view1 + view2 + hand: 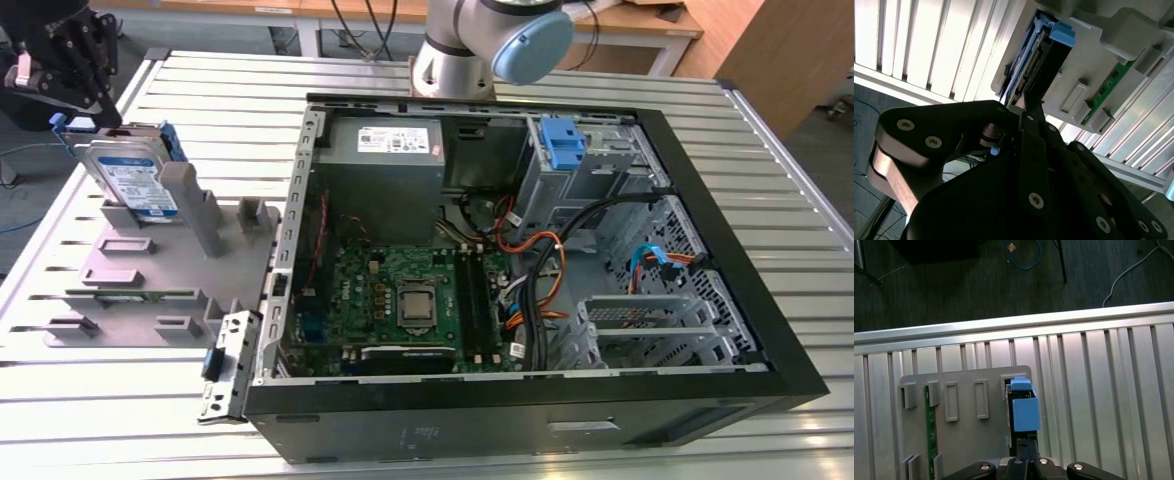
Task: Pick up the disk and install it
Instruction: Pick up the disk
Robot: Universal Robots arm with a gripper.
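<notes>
The disk [130,172] is a silver-grey drive with a white-and-blue label and blue side rails. It stands on edge, slightly tilted, at the far corner of the grey holder plate [147,270] on the exterior view's left. My black gripper [96,118] is at its upper end, with both fingers pressed together on the drive's edge. In the second wrist view the gripper [1021,106] is pinched on the narrow end of the disk [1041,55]. In the first wrist view the disk [1025,410] shows its blue rail just beyond the gripper [1024,449]. Its lower end sits at the holder's slot.
An open computer case [747,330] lies on the slatted metal table [200,90], with a motherboard [400,300], a grey power supply [387,150] and a drive bay holding a blue bracket [563,145]. A green memory stick [134,293] rests in the holder. The arm's base [487,40] stands behind the case.
</notes>
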